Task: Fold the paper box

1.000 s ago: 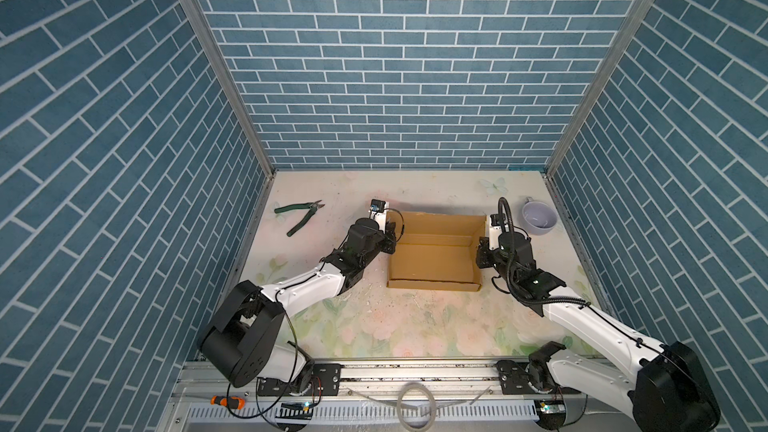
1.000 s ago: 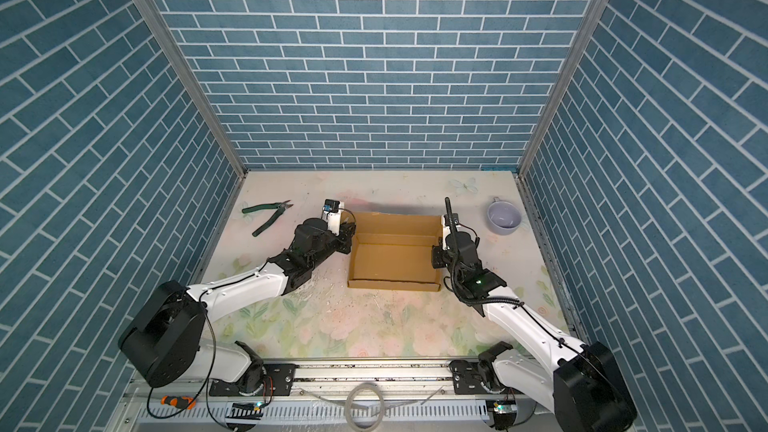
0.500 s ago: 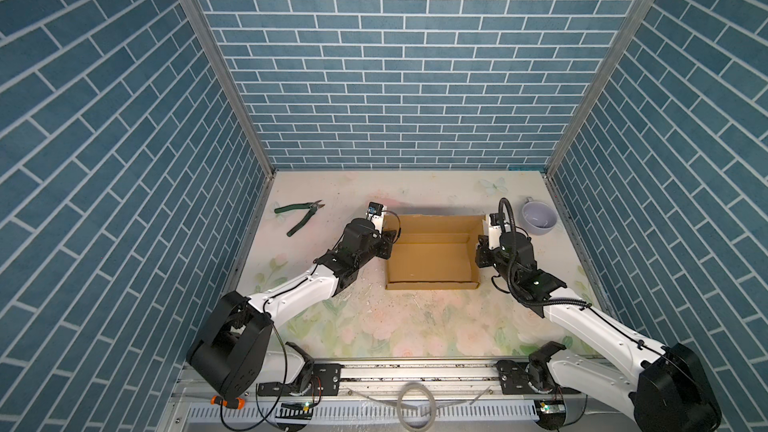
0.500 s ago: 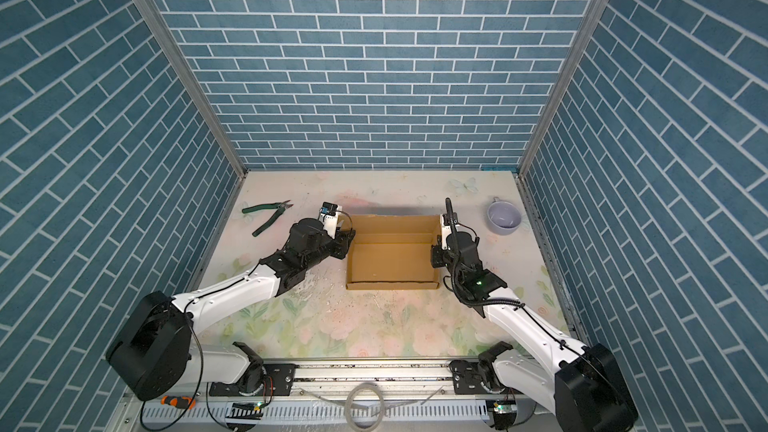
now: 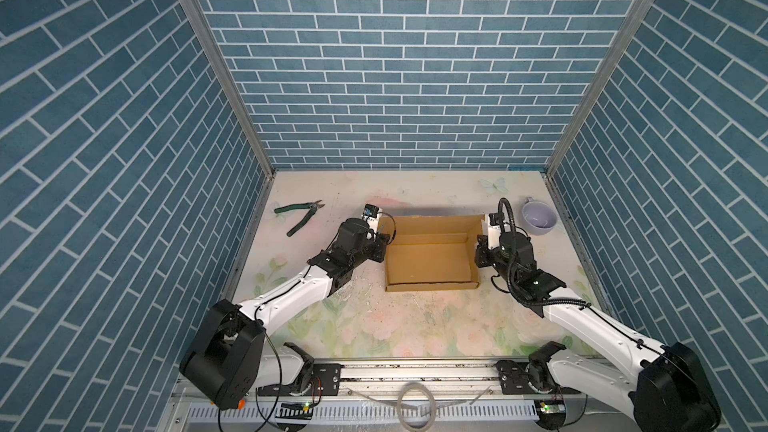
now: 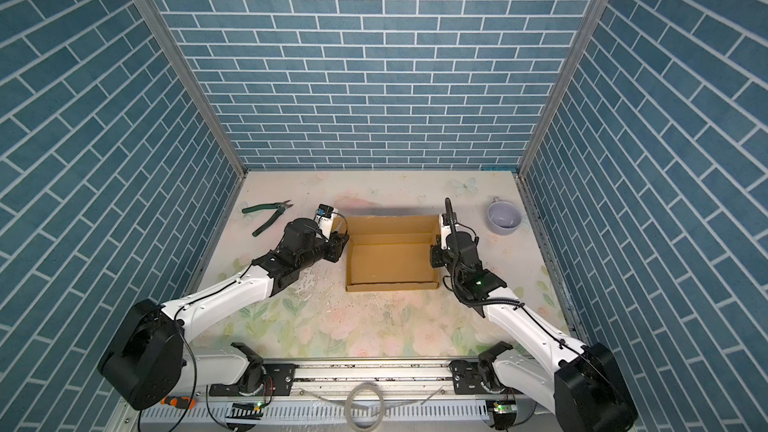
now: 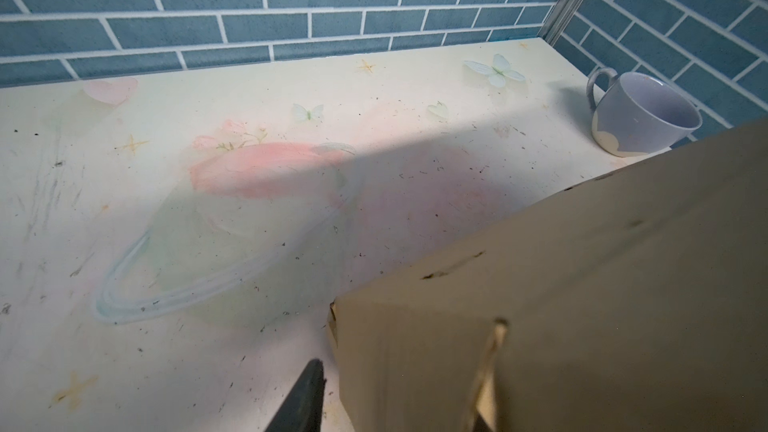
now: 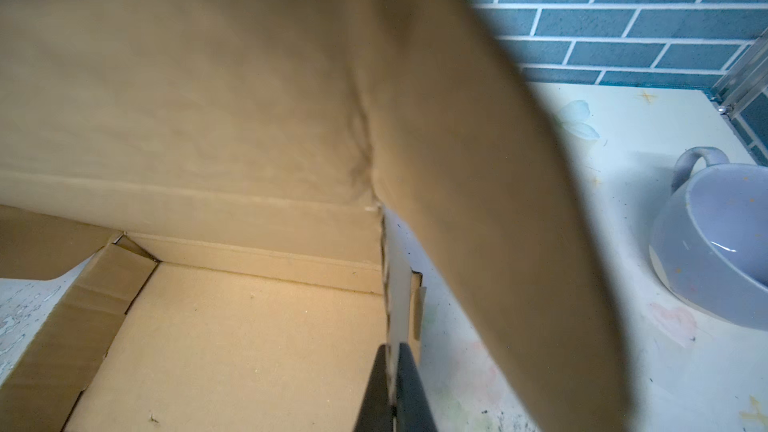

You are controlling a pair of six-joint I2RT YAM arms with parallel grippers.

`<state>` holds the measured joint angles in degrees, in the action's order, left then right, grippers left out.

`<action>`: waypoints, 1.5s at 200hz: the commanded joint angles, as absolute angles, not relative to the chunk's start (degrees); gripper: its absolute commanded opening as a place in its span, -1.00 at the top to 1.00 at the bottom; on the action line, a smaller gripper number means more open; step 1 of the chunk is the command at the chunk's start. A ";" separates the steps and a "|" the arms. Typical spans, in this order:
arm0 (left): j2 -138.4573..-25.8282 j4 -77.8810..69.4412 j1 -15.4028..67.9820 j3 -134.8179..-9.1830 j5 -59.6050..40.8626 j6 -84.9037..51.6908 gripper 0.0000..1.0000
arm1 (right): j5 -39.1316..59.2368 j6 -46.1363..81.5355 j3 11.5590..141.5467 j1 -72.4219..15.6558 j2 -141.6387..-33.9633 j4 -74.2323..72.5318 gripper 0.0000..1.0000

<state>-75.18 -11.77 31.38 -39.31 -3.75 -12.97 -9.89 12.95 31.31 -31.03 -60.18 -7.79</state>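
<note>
The paper box (image 5: 428,259) (image 6: 390,259) is a shallow brown cardboard tray on the table, with its lid (image 8: 208,76) standing up along the far side. My left gripper (image 5: 384,243) (image 6: 343,243) is at the box's left wall near the far corner. In the left wrist view it (image 7: 392,409) is open: one dark finger (image 7: 303,396) stands outside the cardboard (image 7: 582,284) with a small gap, and the other is mostly hidden behind the wall. My right gripper (image 5: 478,249) (image 6: 433,257) (image 8: 392,367) is shut on the box's right wall, over the box floor (image 8: 232,347).
Green-handled pliers (image 5: 301,216) (image 6: 268,216) lie at the far left of the table. A lilac cup (image 5: 539,218) (image 6: 503,218) (image 7: 640,118) (image 8: 715,238) stands at the far right, close to the right arm. Blue brick walls enclose three sides.
My left gripper's jaws have opened off the box's left wall, and the left arm's elbow has swung left. The right gripper has kept its pinch and has not moved.
</note>
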 commanded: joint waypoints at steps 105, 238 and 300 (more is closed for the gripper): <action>-78.70 -31.70 28.13 -30.79 -10.76 -13.87 0.37 | -9.03 10.90 31.12 -31.01 -60.80 -9.84 1.00; -85.67 -31.03 37.15 -34.99 -7.64 -21.58 0.82 | -8.96 14.50 29.72 -31.63 -60.52 -10.34 1.00; -86.13 -30.51 38.50 -32.49 -6.95 -19.88 0.82 | -9.36 16.07 27.61 -31.68 -58.40 -8.97 1.00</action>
